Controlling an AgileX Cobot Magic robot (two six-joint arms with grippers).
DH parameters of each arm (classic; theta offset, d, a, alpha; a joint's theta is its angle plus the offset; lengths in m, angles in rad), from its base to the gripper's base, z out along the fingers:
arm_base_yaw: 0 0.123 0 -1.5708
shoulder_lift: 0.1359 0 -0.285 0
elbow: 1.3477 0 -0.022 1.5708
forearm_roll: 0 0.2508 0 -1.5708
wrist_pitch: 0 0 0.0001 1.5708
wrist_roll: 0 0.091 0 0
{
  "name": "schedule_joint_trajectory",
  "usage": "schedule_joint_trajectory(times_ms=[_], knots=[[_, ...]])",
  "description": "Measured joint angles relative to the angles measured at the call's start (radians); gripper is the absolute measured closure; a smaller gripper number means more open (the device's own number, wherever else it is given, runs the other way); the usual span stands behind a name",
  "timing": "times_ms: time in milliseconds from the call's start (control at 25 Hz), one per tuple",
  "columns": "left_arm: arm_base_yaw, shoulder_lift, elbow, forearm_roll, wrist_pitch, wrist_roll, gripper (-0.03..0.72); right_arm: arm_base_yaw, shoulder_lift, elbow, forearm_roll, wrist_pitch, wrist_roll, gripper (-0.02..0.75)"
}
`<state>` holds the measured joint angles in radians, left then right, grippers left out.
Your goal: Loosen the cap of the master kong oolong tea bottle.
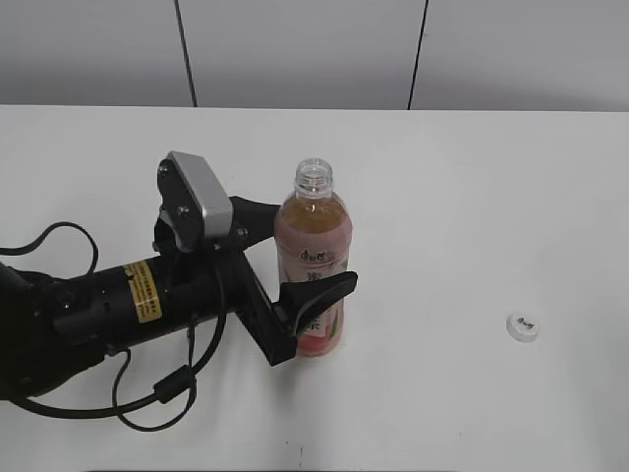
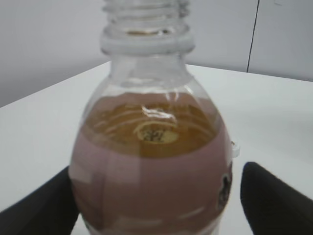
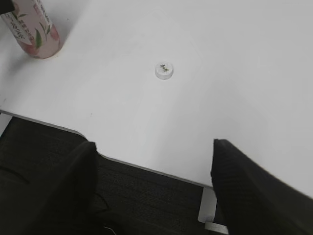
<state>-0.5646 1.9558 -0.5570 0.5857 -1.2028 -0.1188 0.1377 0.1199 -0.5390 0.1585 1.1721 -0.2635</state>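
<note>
The cap (image 1: 524,326) is off and lies flat on the white table (image 1: 472,197), logo up, well apart to the right of the master kong oolong tea bottle (image 1: 314,258), which stands upright near the middle with its threaded neck bare. The left gripper (image 1: 295,265) straddles the bottle's labelled body, its jaws spread either side with a gap showing on one side. The right gripper (image 3: 151,186) hangs past the table's near edge, jaws wide apart and empty.
</note>
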Motion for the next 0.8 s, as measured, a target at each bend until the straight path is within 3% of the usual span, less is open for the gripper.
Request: schedule_joint_trajectory(times_ms=[800], knots=[[0.000,-0.105,0.000,-0.027,0.000,-0.091,0.095,0.000,0.000,0.007,0.000,-0.014,0.000,0.188]])
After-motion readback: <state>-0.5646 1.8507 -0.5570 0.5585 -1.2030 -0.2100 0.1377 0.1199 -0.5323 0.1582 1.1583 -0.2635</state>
